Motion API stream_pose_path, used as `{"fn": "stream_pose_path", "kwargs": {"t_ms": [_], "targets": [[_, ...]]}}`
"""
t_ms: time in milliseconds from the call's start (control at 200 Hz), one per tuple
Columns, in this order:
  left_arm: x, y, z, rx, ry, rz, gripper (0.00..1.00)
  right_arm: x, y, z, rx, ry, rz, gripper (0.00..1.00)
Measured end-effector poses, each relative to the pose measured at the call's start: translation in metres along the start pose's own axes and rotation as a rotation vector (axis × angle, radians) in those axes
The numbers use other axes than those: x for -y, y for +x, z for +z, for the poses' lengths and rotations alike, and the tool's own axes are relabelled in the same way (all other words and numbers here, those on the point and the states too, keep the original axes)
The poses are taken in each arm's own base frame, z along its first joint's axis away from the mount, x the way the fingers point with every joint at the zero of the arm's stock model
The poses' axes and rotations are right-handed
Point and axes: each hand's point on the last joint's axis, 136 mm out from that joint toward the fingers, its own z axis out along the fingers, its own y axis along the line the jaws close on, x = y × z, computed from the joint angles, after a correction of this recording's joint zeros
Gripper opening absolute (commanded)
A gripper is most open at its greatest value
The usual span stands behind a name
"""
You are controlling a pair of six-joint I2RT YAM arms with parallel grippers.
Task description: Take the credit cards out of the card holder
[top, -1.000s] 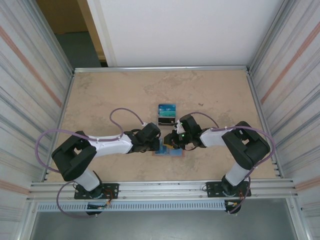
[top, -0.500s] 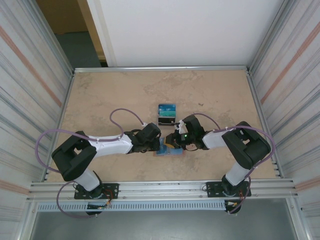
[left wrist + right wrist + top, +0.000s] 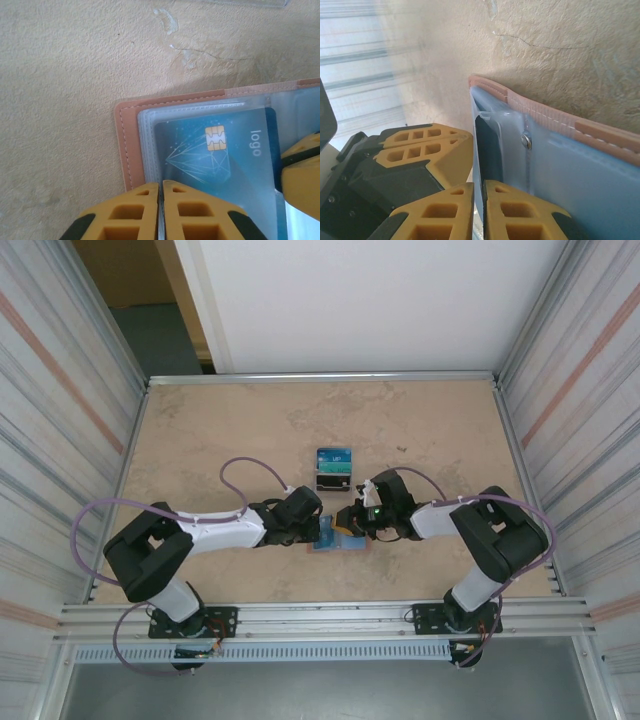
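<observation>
Credit card [image 3: 215, 160] inside open card holder [image 3: 125, 150]

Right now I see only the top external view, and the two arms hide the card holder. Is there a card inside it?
Observer: Yes. In the left wrist view a blue card with a gold chip lies inside a clear sleeve of the open card holder.
Operator: Is it gripped on the left side?
Observer: The left fingers are pressed together at the sleeve's near edge. I cannot tell whether they pinch anything.
Operator: And on the right side?
Observer: In the right wrist view the right fingers are around the edge of a pale blue panel of the card holder.
</observation>
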Motion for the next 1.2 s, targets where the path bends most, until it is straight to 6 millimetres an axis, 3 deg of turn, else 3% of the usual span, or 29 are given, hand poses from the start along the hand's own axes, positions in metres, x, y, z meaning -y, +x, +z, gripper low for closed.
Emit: {"fn": "stream_pose_path", "kwargs": {"t_ms": [702,897,1198], "targets": [[0.0,0.0,0.0,-0.007,-0.009,0.0,0.11,0.009,0.008,0.009,-0.034,0.029,0.015,0.11],[-0.002,0.0,0.0,-0.005,-0.016,0.001,0.11,0.007,0.006,0.01,-0.036,0.03,0.009,0.01],[0.0,0.001,0.0,-0.007,-0.013,0.005,0.11,0.012,0.006,0.0,-0.041,0.1,-0.018,0.0]]}}
